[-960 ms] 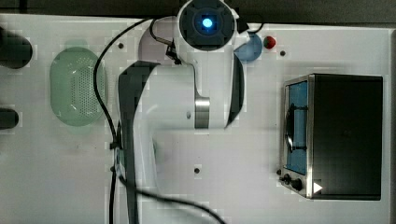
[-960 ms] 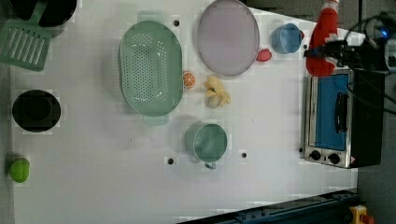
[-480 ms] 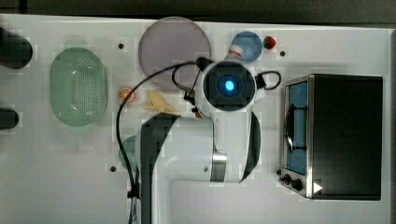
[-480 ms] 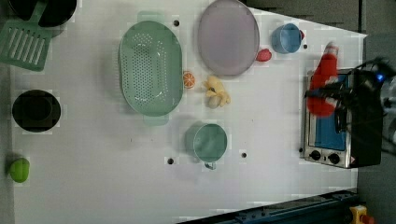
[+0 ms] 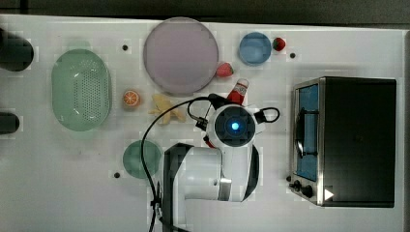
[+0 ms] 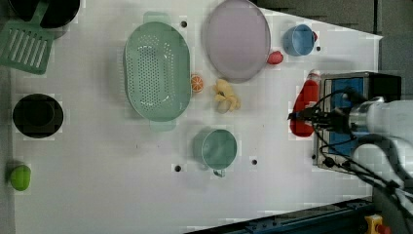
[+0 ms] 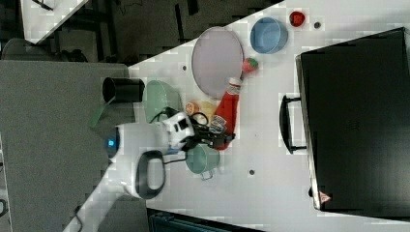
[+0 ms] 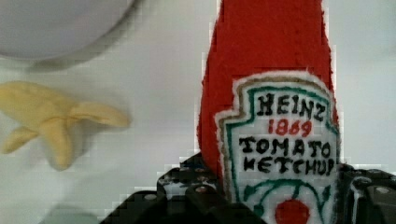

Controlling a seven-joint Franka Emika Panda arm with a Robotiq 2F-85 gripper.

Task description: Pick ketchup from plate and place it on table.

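— Where's the ketchup point(image 8: 266, 93)?

— In my gripper point(image 7: 223, 138), clamped by its lower body, clear of the plate point(image 5: 181, 54) and over bare table point(image 5: 270, 208). The pick looks done; lowering and letting go are left.

— Anything close?

— The banana point(image 5: 164, 110) and strawberry point(image 5: 224, 70) lie beside the plate, the green cup point(image 5: 141, 158) below it in the top view, the oven point(image 5: 355, 140) well off to the top view's right. The gap looks wide enough.

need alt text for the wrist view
A red ketchup bottle with a white label sits between the black jaws of the gripper, above a white table. A yellow banana toy and the edge of a pale plate lie beyond.
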